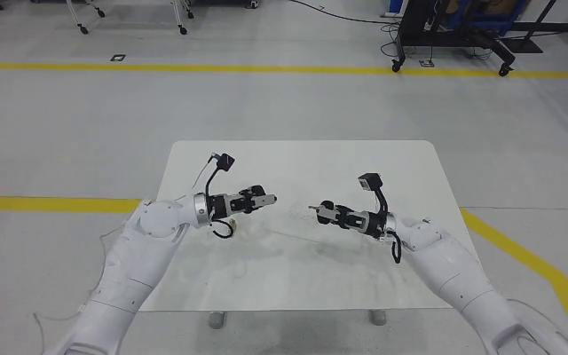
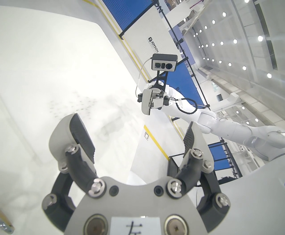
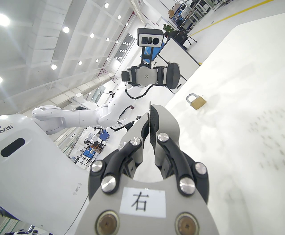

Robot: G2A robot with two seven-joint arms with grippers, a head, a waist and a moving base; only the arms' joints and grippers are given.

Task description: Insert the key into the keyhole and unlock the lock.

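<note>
A: What lies around the white desk point(image 1: 390, 169)?
B: Beyond its far edge a yellow floor line point(image 1: 266, 68) crosses the pale floor. A small dark plate point(image 1: 117, 58) sits just past that line, off the desk's far left corner.
A: And farther off?
B: A black wheeled frame point(image 1: 453, 40) stands beyond the desk's far right corner, with a black cable point(image 1: 337, 15) trailing toward it. Castered legs point(image 1: 89, 18) show beyond the far left corner.
A: Closer in?
B: A second yellow line point(image 1: 62, 204) meets the desk's left side and comes out on its right. Blue-and-white partition panels point(image 2: 133, 13) stand past the desk, under rows of ceiling lights point(image 2: 222, 42).
</note>
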